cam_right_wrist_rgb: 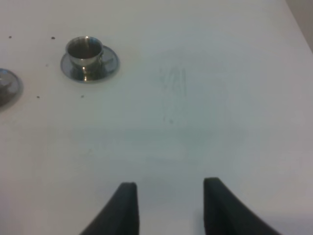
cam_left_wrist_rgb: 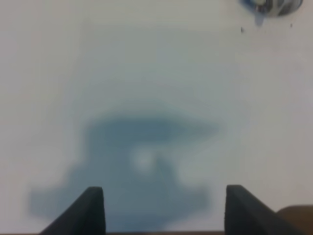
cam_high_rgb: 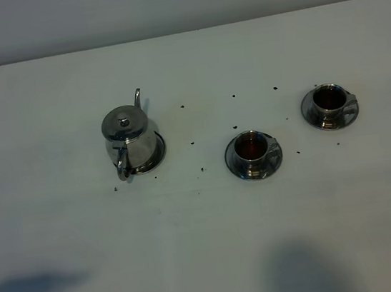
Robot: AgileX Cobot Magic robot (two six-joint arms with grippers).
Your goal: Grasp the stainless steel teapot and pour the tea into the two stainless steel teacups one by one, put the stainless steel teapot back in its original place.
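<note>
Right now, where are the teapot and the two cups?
Teapot (cam_high_rgb: 126, 130), high view, on its lid.
Middle cup (cam_high_rgb: 252, 150), high view, on its dark tea.
Right cup (cam_high_rgb: 331, 101), high view, on its dark tea.

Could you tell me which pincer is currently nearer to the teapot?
Left. The left pincer hangs open over bare table with the teapot just at the edge of its wrist view. The right pincer, also open, sees only the two cups, not the teapot.

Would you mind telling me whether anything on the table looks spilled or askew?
Small dark specks are scattered on the white table between the teapot and the two teacups, like spilled bits. Everything stands upright on saucers.
</note>
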